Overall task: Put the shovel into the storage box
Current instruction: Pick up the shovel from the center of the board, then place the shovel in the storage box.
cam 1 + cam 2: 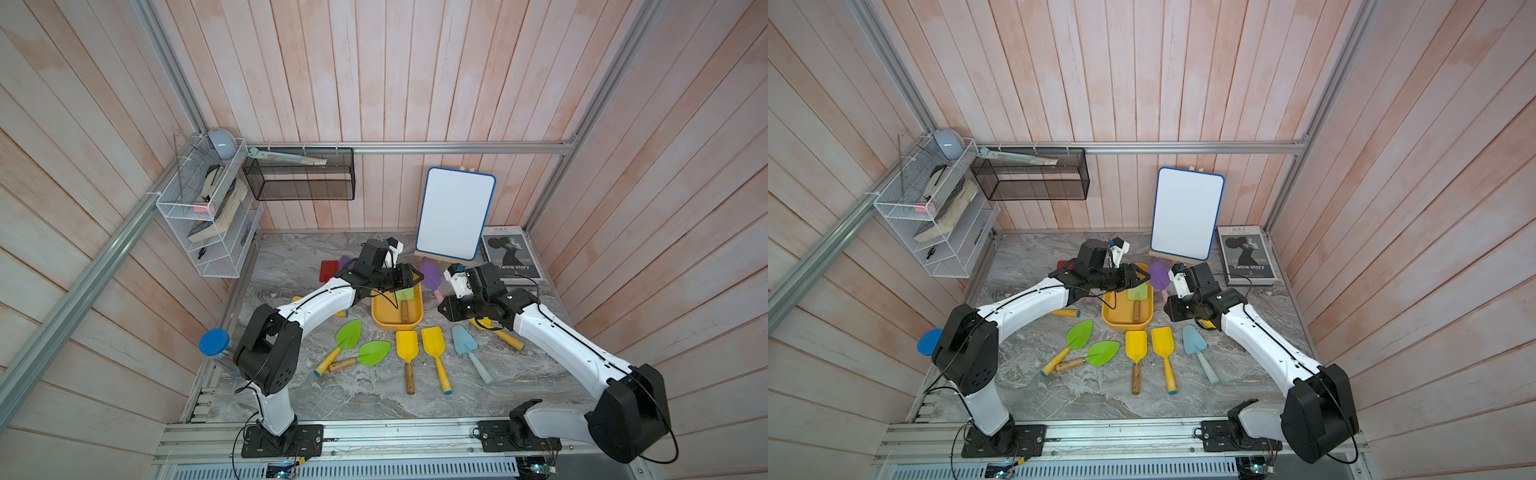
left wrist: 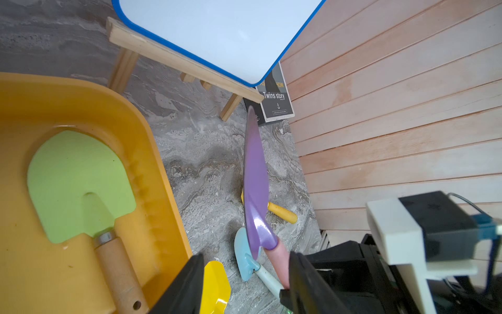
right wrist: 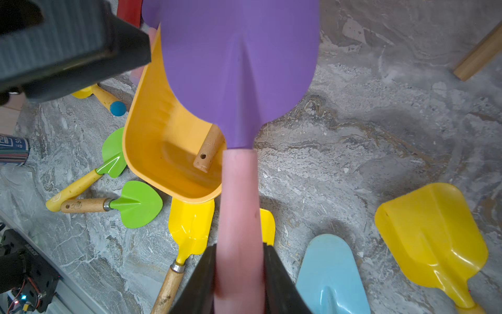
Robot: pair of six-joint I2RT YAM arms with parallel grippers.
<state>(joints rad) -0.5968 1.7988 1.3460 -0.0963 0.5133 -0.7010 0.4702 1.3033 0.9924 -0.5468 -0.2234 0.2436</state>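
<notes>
The storage box [image 1: 390, 319] [image 1: 1115, 321] is a shallow yellow-orange tub in the middle of the table. A light green shovel [image 1: 404, 296] [image 2: 78, 179] with a wooden handle lies inside it. My right gripper [image 3: 239, 250] [image 1: 441, 302] is shut on the pink handle of a purple shovel [image 3: 239, 68] [image 1: 430, 274] [image 2: 255, 176]. It holds the shovel in the air just right of the box, with the blade overlapping the box's rim [image 3: 152, 146] in the right wrist view. My left gripper [image 2: 245, 261] [image 1: 1140, 276] hangs open over the box's far end with nothing between its fingers.
Two green shovels [image 1: 349, 336], two yellow ones [image 1: 407, 345] and a light blue one [image 1: 464, 340] lie in front of the box. Another yellow one [image 3: 432, 233] lies under my right arm. A whiteboard on an easel [image 1: 455, 214], a book [image 1: 513, 253], a mesh basket [image 1: 299, 178] and a wire rack [image 1: 208, 208] stand behind.
</notes>
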